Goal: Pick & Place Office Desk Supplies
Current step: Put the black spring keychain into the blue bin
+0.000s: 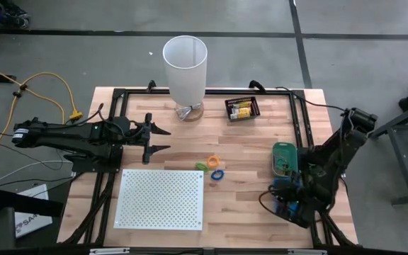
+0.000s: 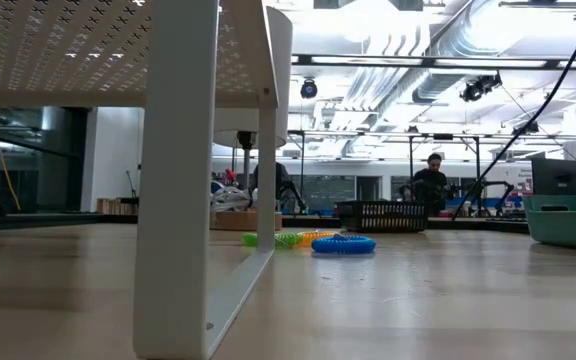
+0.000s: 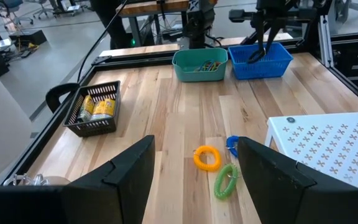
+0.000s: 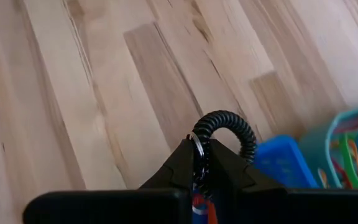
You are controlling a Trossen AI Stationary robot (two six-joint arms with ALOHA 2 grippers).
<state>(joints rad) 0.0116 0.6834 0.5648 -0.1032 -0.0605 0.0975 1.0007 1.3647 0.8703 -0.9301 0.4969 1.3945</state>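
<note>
Black coiled loop (image 4: 229, 134): pinched in our right end effector (image 4: 199, 163), fingers closed on it, held beside the blue bin (image 4: 284, 163), to be dropped in | orange (image 3: 207, 158), green (image 3: 225, 180), blue (image 1: 219, 173) loops wait mid-bench (image 1: 246, 205) | left end effector (image 1: 160, 139) parked wide open, empty

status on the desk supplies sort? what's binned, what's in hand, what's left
Done: the teal bin already holds coloured items, and the black basket holds yellow packets. In hand: the right gripper is shut on a black coil loop, beside the blue bin. Left: the orange loop, green loop and blue loop lie loose on the table. The left gripper is open, waiting beyond the white board.
</note>
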